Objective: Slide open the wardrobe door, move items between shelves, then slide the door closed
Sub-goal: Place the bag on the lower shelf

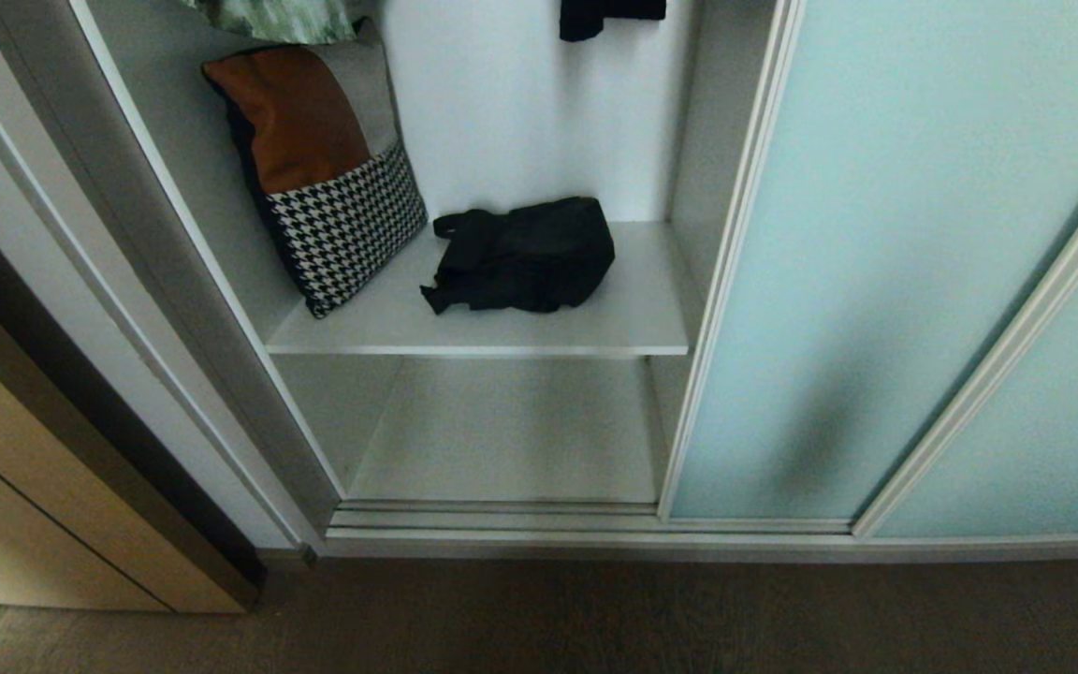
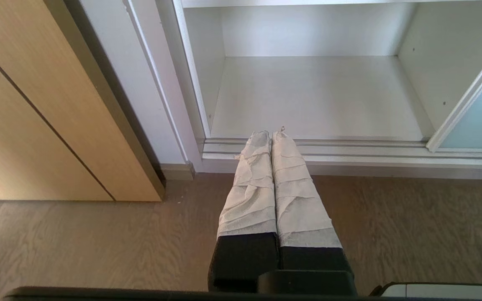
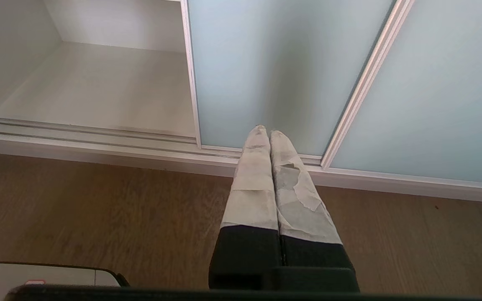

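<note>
While both arms hung parked low in front of the wardrobe, the sliding wardrobe door [image 1: 876, 281] stood pushed to the right, so the left compartment was open to reach. The left gripper [image 2: 271, 134] had its two cloth-wrapped fingers pressed together and held nothing; it pointed at the bottom track before the lower shelf [image 2: 316, 96]. The right gripper [image 3: 265, 131] was also closed and empty, and it pointed at the foot of the aqua glass panel, near its left edge. One black fabric bundle [image 1: 525, 255] with straps lay on the upper shelf [image 1: 623, 318], toward its right side and a little behind its front edge, flat and loose, so I judged it would sag when lifted. One cushion [image 1: 319, 168] in brown, grey and houndstooth leaned against the left wall at the left end of the same shelf, standing on its lower corner, apart from the bundle. I counted two shelves in view, one bundle and one cushion; the lower shelf carried nothing. Some dark clothing [image 1: 609, 17] and a green patterned cloth [image 1: 277, 19] hung at the top. I judged the door step finished, and moving the bundle was next.
</note>
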You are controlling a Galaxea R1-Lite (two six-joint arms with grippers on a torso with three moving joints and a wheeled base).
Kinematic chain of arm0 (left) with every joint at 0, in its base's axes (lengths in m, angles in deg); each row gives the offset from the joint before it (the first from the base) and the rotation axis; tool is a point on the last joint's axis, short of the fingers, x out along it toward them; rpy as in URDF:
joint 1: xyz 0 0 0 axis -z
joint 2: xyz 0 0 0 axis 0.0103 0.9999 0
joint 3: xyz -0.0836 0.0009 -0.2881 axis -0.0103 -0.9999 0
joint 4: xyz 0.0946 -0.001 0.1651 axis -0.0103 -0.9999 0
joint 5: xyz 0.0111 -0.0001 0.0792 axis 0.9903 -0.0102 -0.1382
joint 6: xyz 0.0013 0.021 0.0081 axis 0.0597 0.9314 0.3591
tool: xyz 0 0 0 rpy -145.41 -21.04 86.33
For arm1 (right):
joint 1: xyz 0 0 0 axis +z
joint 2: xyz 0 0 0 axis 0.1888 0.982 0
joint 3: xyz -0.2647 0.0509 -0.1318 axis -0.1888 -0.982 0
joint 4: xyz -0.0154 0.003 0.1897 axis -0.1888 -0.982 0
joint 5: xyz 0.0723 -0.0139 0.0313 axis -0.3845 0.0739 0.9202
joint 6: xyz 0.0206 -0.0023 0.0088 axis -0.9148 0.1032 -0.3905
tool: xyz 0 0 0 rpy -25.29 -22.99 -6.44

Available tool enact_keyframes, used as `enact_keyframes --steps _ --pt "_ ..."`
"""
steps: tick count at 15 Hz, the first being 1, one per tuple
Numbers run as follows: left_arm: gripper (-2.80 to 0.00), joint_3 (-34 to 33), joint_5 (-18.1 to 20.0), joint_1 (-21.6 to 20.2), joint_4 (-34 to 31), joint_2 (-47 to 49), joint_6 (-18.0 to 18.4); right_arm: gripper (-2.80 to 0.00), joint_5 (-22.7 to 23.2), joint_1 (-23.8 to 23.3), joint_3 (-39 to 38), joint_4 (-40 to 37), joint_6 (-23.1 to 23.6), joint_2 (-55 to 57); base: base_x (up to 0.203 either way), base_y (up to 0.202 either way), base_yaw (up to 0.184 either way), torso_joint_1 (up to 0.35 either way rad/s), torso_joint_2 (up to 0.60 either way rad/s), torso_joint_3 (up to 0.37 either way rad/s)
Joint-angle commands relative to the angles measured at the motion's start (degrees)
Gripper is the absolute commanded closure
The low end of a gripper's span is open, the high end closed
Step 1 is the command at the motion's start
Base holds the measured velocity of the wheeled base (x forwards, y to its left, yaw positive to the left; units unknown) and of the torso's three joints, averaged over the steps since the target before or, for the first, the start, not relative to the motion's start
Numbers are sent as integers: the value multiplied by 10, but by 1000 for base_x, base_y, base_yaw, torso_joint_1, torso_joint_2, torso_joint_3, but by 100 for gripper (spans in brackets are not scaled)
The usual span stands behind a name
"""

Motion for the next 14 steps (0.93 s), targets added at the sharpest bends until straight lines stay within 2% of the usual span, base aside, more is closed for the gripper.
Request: enact_keyframes --steps 1,14 --pt "0 0 0 -1 0 2 1 0 1 0 0 0 0 -1 0 0 0 0 0 0" --pt "0 0 -1 -1 -1 2 1 0 1 0 0 0 0 -1 0 0 0 0 0 0"
